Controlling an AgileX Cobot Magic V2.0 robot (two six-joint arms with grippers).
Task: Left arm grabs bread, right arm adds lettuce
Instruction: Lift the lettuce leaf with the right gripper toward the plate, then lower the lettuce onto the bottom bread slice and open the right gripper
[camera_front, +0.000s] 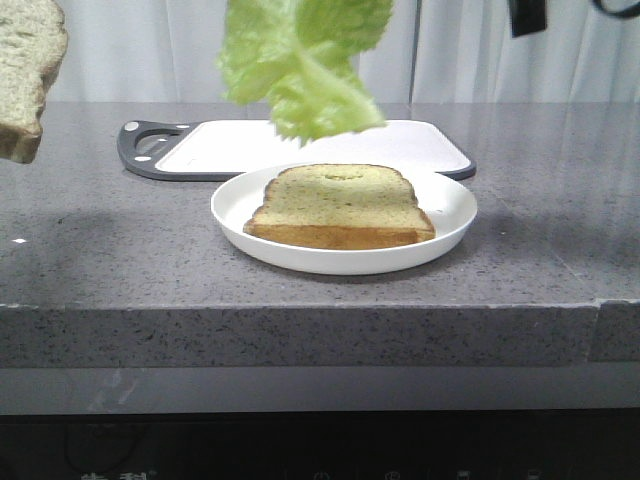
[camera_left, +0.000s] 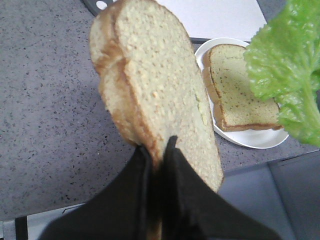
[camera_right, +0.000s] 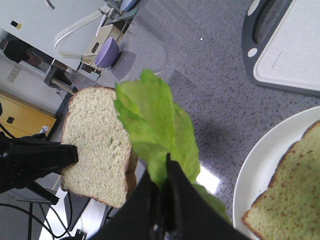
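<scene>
Above the white plate (camera_front: 240, 215) hangs the lettuce (camera_front: 305, 60), likely so it can drop onto the thinner toast slice (camera_front: 340, 205) lying there. The right gripper (camera_right: 161, 165) is pinched on the leaf's stem end, fingers pointing mostly sideways over the counter. Well off to the left of the plate, the left gripper (camera_left: 157, 150) is clamped on the bread (camera_left: 160, 95), carried edge-up in the air, probably kept aside as the top slice. Behind the plate lies a cutting board (camera_front: 230, 145).

green lettuce (camera_front: 305, 60), speckled bread (camera_left: 160, 95), wht plate (camera_front: 450, 215)
</scene>
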